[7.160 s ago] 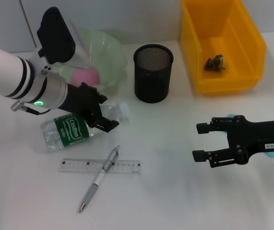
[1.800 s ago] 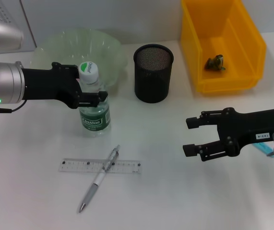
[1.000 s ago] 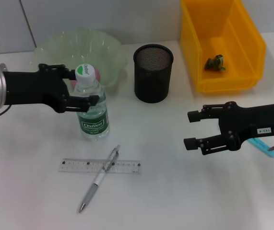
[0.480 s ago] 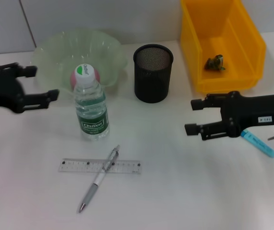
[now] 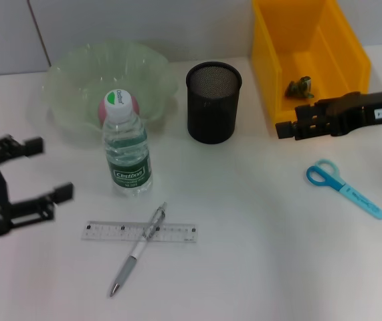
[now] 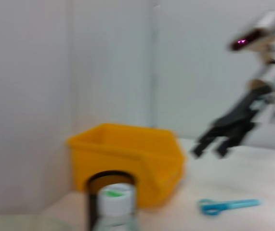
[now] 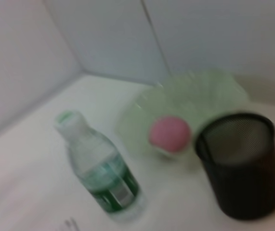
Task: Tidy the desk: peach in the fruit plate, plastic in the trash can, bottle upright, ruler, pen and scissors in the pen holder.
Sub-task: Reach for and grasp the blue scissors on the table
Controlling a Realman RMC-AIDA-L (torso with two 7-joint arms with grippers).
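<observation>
The water bottle (image 5: 128,152) stands upright by the green fruit plate (image 5: 83,73), which holds the pink peach (image 5: 103,107). My left gripper (image 5: 49,168) is open and empty, left of the bottle and apart from it. My right gripper (image 5: 290,123) is open and empty, in front of the yellow trash bin (image 5: 351,70), which holds the crumpled plastic (image 5: 300,87). The ruler (image 5: 177,232) lies flat with the pen (image 5: 137,251) across it. The blue scissors (image 5: 344,188) lie at the right. The black mesh pen holder (image 5: 213,101) is empty.
The right wrist view shows the bottle (image 7: 101,173), peach (image 7: 170,134) and pen holder (image 7: 238,163). The left wrist view shows the bottle cap (image 6: 112,198), yellow bin (image 6: 127,151), scissors (image 6: 229,205) and my right gripper (image 6: 208,148) farther off.
My left gripper stood the bottle upright, let go of it and drew back to the left and toward the front. My right arm moved back toward the bin, uncovering the scissors.
</observation>
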